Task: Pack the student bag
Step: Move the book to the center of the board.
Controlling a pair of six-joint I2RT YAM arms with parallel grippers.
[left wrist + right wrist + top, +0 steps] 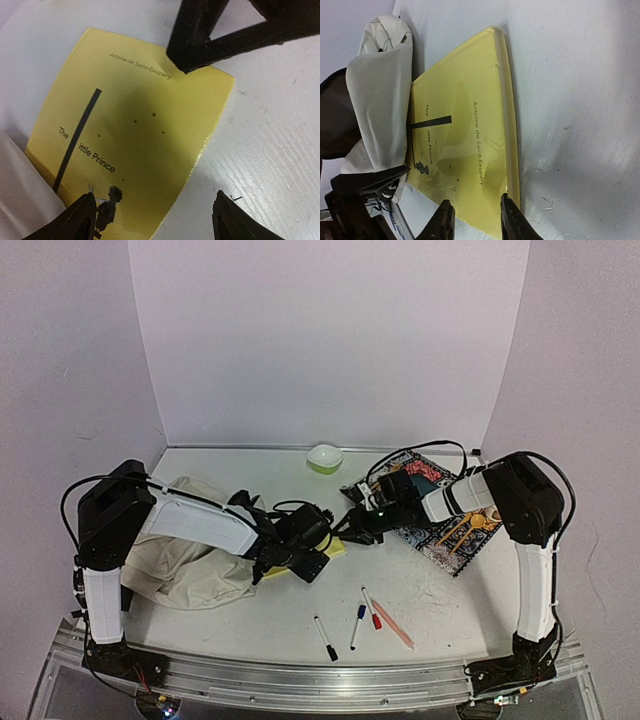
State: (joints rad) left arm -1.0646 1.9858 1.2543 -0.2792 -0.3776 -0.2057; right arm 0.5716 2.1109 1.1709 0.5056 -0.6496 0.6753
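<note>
Two claws meet over a yellow paperback [135, 135] lying flat in the middle of the worktop [450, 605]. The left claw [155, 222] hangs just above the book's lower end with its jaws spread wide and nothing between them. The right claw [476, 220] sits at the opposite short edge, its jaws parted by a narrower gap through which the cover shows. It has no hold across the book, and I cannot tell whether its tips press on the cover.

The student bag [185, 565] lies slumped on the left side of the worktop, partly under the left arm. Its cream fabric bunches up against the book's far end and touches that end in the right wrist view.

My guess is that the bag will handle as light, limp cloth. It has no stiffness to keep its mouth open, and it is likely to slide or fold when anything is pushed at it. The best hold is probably a pinch on the fabric rim by the opening or on a black strap, lifted so that the mouth gapes. The book looks stiff enough to slide in edge first.
</note>
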